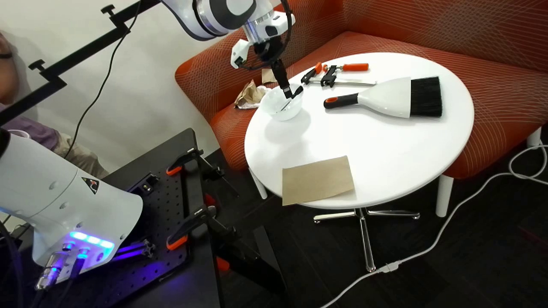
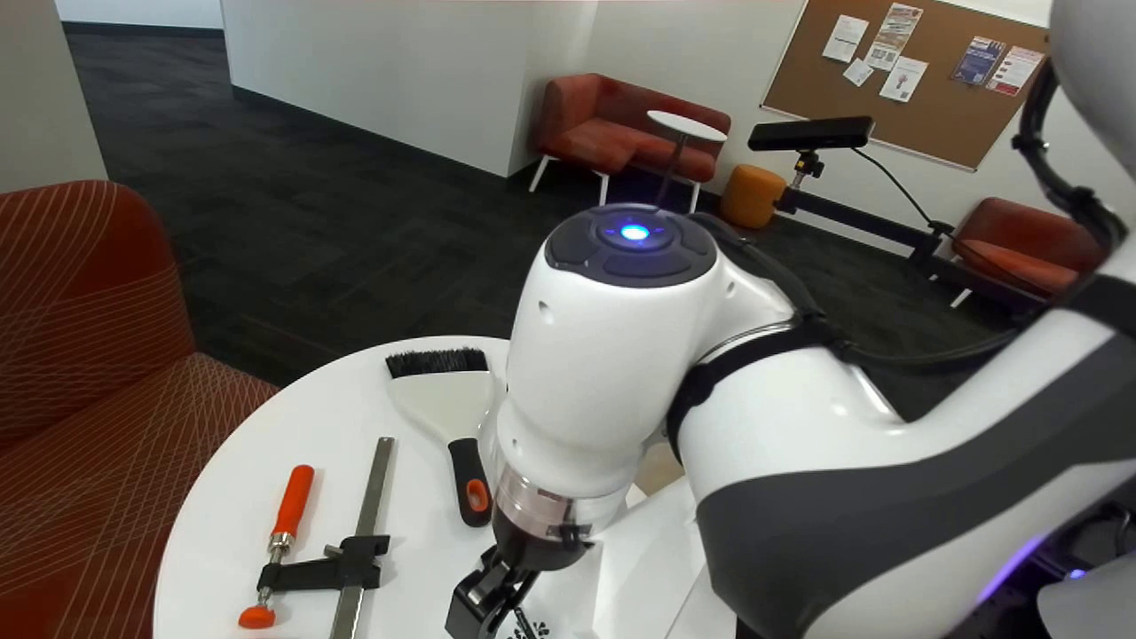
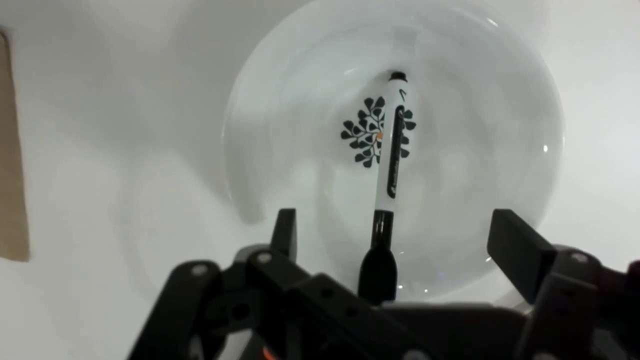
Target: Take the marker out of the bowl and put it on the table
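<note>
The gripper (image 3: 395,231) points downward, its jaws spread wide. Seen between them, the marker (image 3: 389,155) (white barrel, black at both ends) lies slantwise in the bowl (image 3: 495,125), its broader end toward the gripper. The bowl stands on a round white table (image 1: 394,158). Near it lie a clamp (image 1: 329,78) and a brush (image 1: 389,98); farther off, brown paper (image 1: 317,180) overhangs the table's edge. Beyond the table runs an orange-red seat (image 1: 462,55).

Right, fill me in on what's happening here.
A robot arm has its gripper open at the white bowl, jaws apart on either side of the marker and not gripping it. The marker rests in the bowl, not yet out on the table. A clamp and a brush lie on the table.
</note>
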Controlling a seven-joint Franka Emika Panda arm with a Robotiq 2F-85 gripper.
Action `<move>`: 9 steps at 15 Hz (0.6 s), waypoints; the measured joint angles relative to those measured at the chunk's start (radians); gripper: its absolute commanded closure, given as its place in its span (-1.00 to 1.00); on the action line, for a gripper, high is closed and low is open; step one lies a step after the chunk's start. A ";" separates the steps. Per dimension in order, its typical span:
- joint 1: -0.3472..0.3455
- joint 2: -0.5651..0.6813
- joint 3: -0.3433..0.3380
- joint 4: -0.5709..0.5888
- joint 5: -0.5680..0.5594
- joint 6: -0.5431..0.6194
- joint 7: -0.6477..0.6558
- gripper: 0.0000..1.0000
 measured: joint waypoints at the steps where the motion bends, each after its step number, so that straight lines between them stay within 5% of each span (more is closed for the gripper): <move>1: 0.000 0.014 0.000 0.010 0.010 0.001 -0.001 -0.84; 2: -0.001 0.027 0.000 0.022 0.021 0.002 -0.002 -0.72; 3: -0.002 0.038 0.000 0.031 0.032 0.004 -0.004 -0.34; 9: -0.003 0.070 -0.005 0.057 0.072 0.020 -0.005 0.46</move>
